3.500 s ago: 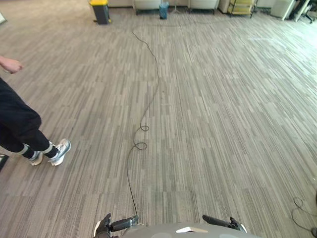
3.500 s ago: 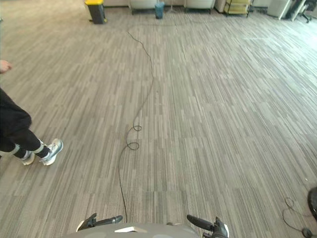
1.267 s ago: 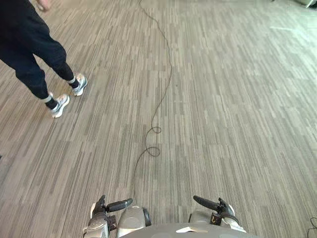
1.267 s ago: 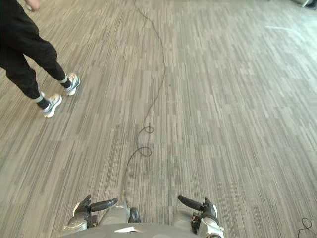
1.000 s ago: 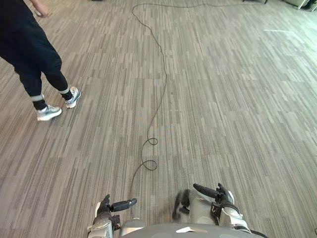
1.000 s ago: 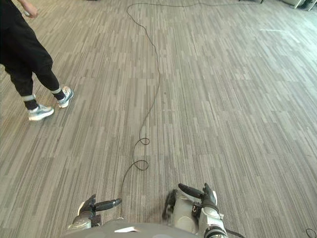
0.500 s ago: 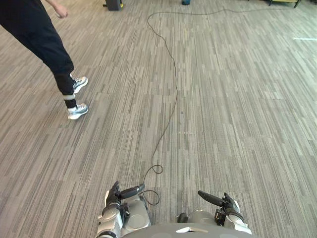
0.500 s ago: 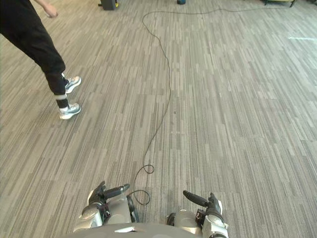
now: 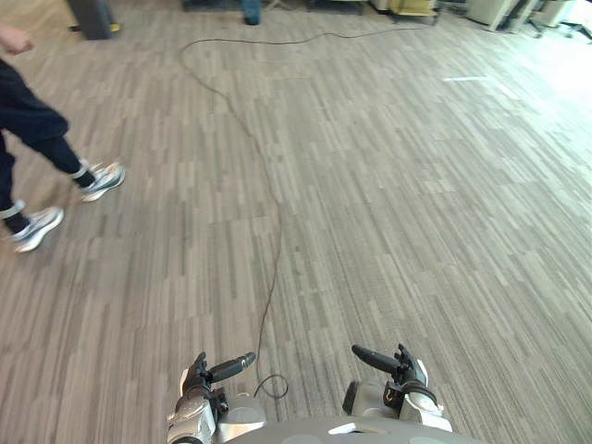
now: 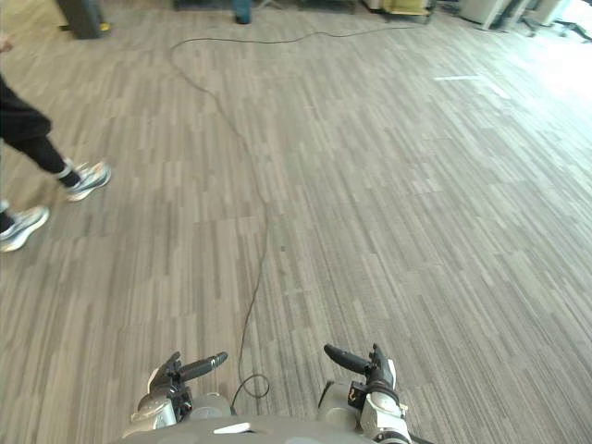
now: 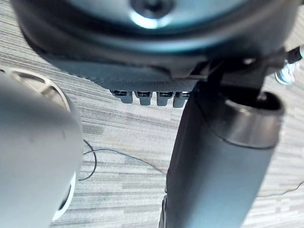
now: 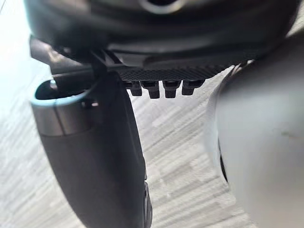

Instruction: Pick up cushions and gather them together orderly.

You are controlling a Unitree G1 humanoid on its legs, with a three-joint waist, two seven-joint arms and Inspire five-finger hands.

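Observation:
I see no cushion in any view, just grey striped carpet [image 9: 370, 185] stretching ahead. My left hand [image 9: 208, 374] hangs low at the bottom of the eye views, thumb pointing inward, holding nothing. My right hand [image 9: 400, 366] hangs the same way at the bottom right, also holding nothing. In each wrist view the thumb [image 11: 213, 156] [image 12: 95, 156] stands out from the palm and a row of relaxed fingertips [image 11: 149, 97] [image 12: 159, 88] shows above bare floor.
A person's legs and pale shoes [image 9: 100, 178] [image 9: 32, 228] are at the left edge, stepping across the carpet. At the far end stand a dark bin [image 9: 92, 17], a blue object [image 9: 252, 11] and some furniture [image 9: 407, 7].
The camera has swung, so the whole floor view shifted. The person has walked further to the left edge. Both hands hang as before.

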